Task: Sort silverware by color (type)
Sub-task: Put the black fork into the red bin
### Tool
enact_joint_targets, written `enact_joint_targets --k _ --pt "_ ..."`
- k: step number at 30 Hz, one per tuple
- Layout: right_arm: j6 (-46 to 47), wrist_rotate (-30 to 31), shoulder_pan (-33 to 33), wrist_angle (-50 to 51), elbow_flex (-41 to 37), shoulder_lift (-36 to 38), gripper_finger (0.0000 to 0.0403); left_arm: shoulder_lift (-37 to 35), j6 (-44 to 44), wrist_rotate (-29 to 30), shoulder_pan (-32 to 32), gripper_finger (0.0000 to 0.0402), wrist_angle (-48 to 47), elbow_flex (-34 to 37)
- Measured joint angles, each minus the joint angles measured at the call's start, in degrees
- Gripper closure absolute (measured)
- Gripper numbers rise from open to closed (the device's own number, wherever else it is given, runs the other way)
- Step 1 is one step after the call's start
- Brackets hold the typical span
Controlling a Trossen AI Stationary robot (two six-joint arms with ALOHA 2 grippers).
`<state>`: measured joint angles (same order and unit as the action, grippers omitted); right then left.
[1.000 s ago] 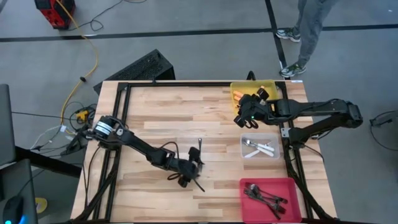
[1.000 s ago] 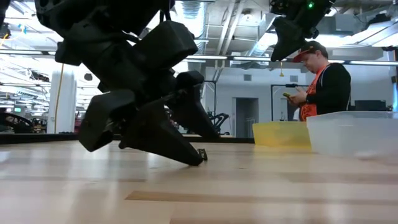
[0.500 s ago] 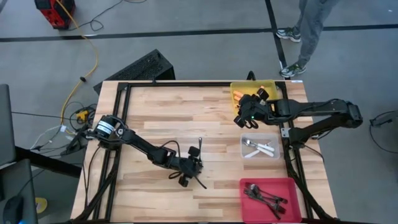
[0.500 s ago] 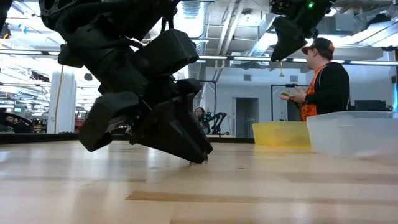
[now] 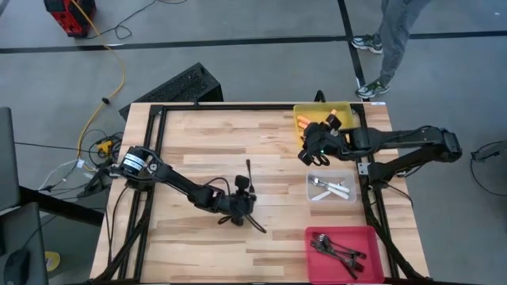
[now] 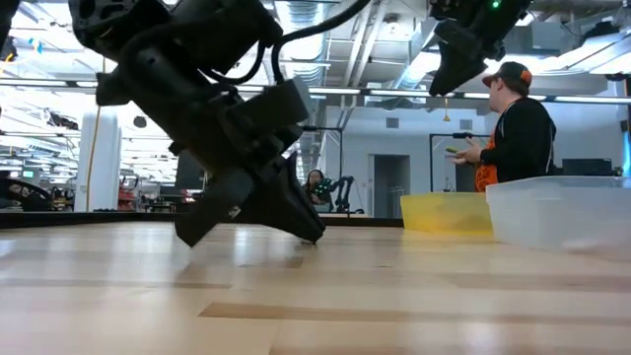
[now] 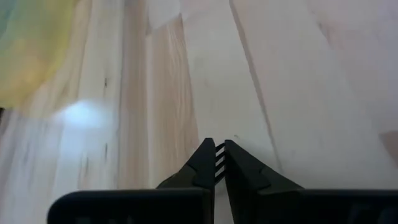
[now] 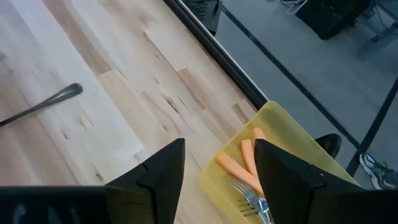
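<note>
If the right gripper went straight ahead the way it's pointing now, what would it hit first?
Most likely the yellow bin: in the wrist view, the open right gripper points at its near rim, where orange sticks and a fork lie. Depth is unclear, but nothing else appears between.

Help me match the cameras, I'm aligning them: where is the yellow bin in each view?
High: yellow bin upper right of centre, beside right claw.
Low: right of centre, far back.
Left wrist: yellow blur only; unsure.
Right wrist: lower right.
Shared landmark: right claw.
</note>
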<state>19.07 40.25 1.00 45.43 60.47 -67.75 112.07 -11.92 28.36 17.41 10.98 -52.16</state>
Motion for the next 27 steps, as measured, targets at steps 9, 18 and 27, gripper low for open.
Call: enact_joint_targets --k 9,18,27 --pt "0.4 0.1 -3.0 -0.5 0.0 0.0 0.0184 -7.1 3.9 -7.9 0.2 0.0401 -1.6 0.1" --pt "-9.5 0.3 -11.0 -8.9 0.0 0.0 0.0184 -17.4 5.0 -16.2 0.3 0.0399 -2.1 0.1" --pt "-20.8 0.2 -18.9 -21.0 0.0 0.0 0.0184 -30.0 5.4 -16.4 0.3 0.0400 -3.5 0.1"
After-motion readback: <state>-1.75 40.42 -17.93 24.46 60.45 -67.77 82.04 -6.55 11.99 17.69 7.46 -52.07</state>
